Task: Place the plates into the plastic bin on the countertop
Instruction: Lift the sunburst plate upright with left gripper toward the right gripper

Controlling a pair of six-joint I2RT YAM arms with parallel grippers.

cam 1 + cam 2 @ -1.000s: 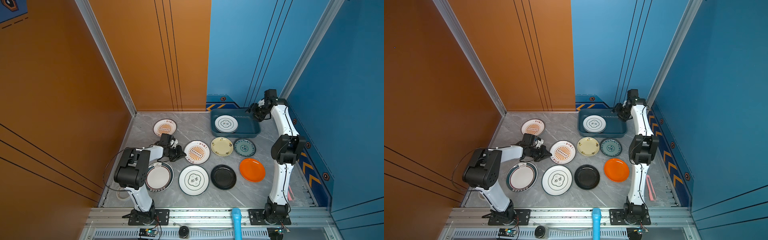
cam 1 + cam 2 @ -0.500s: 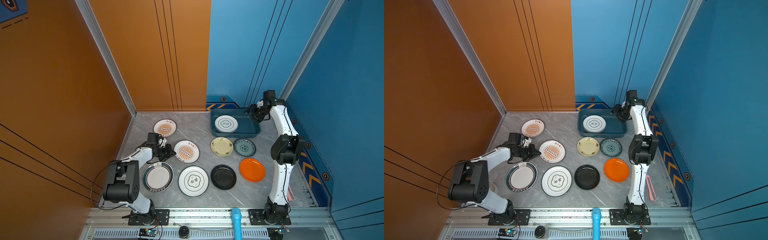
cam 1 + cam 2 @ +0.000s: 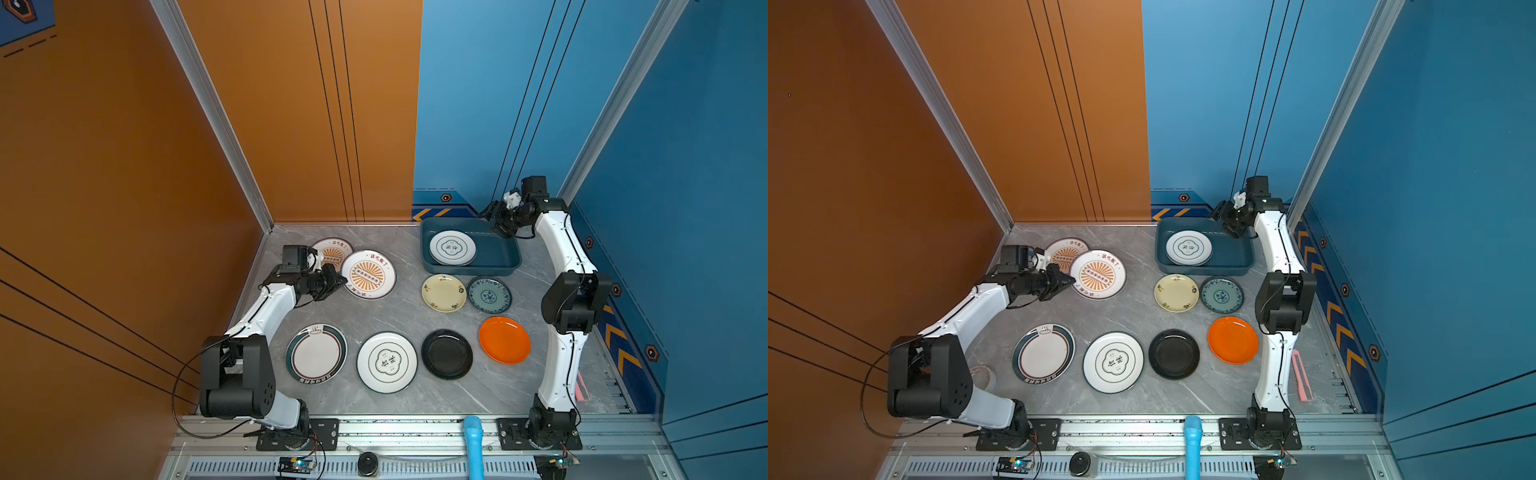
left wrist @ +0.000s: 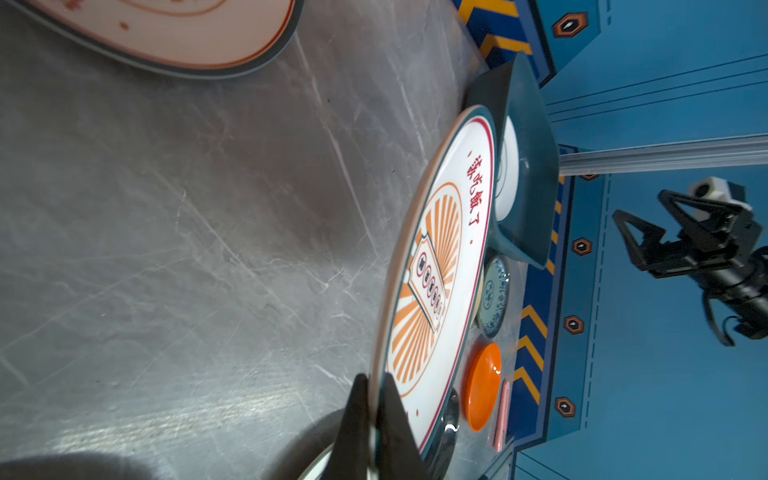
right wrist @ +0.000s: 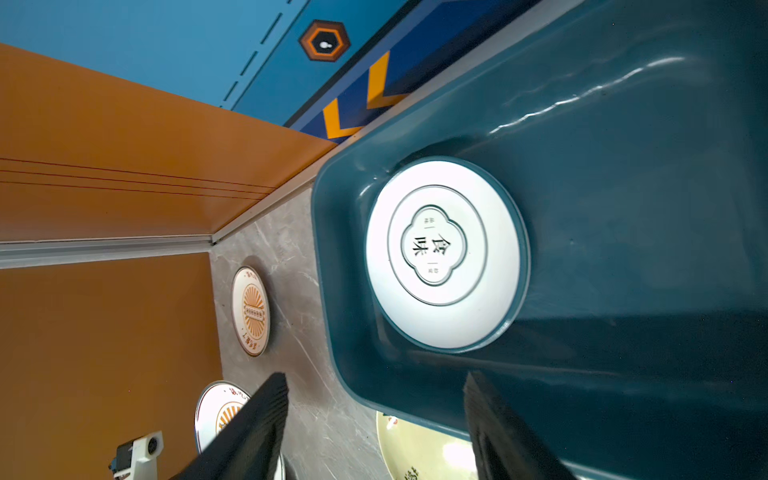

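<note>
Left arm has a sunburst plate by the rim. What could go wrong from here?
The left pincer grips the sunburst plate only at its rim; it may slip or tilt in transit.
The right pincer hangs open over the plastic bin; the arms could meet at the drop.
The emblem plate lies in the bin's left part in both top views; landing on it could clatter.

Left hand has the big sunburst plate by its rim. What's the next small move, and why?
Probably carry the sunburst plate across toward the plastic bin. The left hand is shut on its rim, and the plate looks raised off the countertop. The bin holds only one white plate, with bare floor beside it. The right hand hovers open over the bin, so approach with care.
</note>
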